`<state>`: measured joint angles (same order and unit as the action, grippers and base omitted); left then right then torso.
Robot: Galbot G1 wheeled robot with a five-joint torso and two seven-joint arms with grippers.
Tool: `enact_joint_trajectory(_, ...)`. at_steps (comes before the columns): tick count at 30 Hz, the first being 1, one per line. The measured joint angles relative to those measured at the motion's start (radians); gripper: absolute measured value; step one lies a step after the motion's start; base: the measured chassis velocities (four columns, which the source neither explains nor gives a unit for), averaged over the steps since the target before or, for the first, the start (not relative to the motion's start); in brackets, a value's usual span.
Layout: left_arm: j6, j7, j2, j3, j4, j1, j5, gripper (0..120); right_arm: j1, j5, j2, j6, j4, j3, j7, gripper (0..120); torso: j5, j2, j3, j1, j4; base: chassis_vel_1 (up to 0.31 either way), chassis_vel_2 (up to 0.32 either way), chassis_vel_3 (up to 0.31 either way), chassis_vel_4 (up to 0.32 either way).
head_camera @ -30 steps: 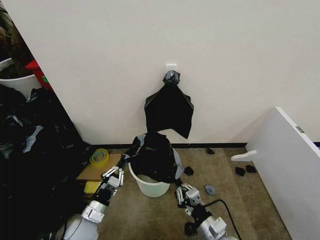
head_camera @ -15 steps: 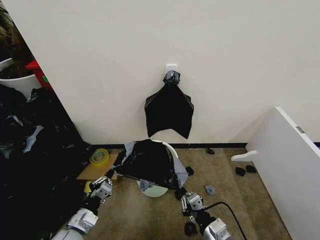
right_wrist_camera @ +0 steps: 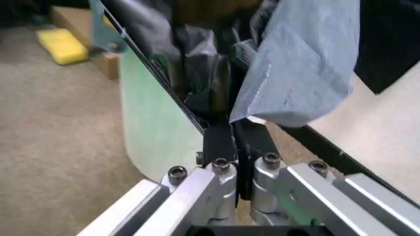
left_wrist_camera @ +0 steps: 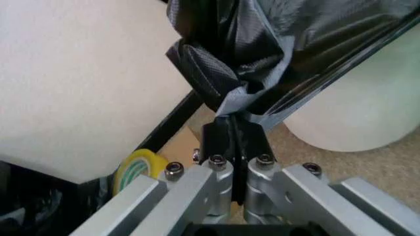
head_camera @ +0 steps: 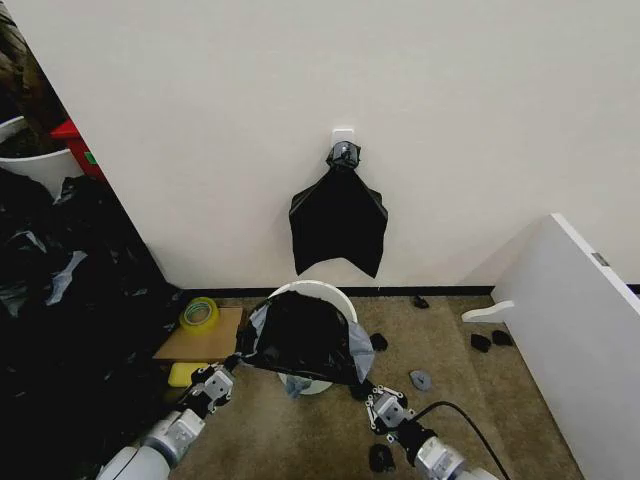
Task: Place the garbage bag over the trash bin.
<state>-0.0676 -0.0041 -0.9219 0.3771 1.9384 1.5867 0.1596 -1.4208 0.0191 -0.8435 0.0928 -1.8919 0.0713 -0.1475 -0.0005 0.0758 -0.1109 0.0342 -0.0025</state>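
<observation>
The garbage bag (head_camera: pixel 300 335) is seen at the lower centre of the head view, stretched taut between the two grippers and draped over the near side of the trash bin (head_camera: pixel 325 291), whose rolled far rim shows as a white arc just above the black plastic. The bin stands upright on the carpet close to the wall. The left gripper (head_camera: pixel 229 366) is placed at the lower left of the bag, clamped on its bunched corner; in the left wrist view the fingers (left_wrist_camera: pixel 217 139) are seen pressed together around a twisted fold of the bag (left_wrist_camera: pixel 249 73), with the bin's white wall (left_wrist_camera: pixel 367 108) at the right of the frame. The right gripper (head_camera: pixel 366 391) is held at the lower right of the bag, likewise pinched on its edge; in the right wrist view the black plastic (right_wrist_camera: pixel 196 69) is gripped between closed fingers (right_wrist_camera: pixel 219 141), the bin (right_wrist_camera: pixel 157 132) lying just behind. A roll of yellow tape (head_camera: pixel 199 314) rests on a cardboard sheet (head_camera: pixel 200 340) left of the bin. A bunch of black bags (head_camera: pixel 338 222) hangs on the wall above
</observation>
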Motion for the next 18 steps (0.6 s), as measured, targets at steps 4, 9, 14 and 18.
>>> enact_joint_trajectory(4,-0.009,-0.025,-0.051,-0.037,-0.076,-0.067,-0.011,0,0.061,0.019,-0.051,0.076,0.133,0.004,0.002,0,0.0,0.0,0.0,0.0,0.0,0.0,0.0,0.0,0.0)
enact_joint_trajectory(9,-0.023,-0.029,-0.073,-0.059,-0.117,-0.105,-0.028,0,0.093,0.041,-0.079,0.134,0.207,0.005,0.029,0,-0.0001,0.0,0.0,0.0,-0.0002,0.0,0.0,0.0,0.0)
enact_joint_trajectory(14,-0.039,-0.03,-0.093,-0.066,-0.142,-0.13,-0.06,0,0.123,0.082,-0.105,0.211,0.27,0.001,0.089,0,-0.0001,0.0,0.0,0.0,0.0,0.0,0.0,0.0,0.0)
enact_joint_trajectory(18,-0.05,-0.033,-0.104,-0.07,-0.152,-0.144,-0.086,0,0.144,0.104,-0.121,0.259,0.31,-0.002,0.127,0,-0.0001,0.0,0.0,0.0,0.0,0.0,0.0,0.0,0.0)
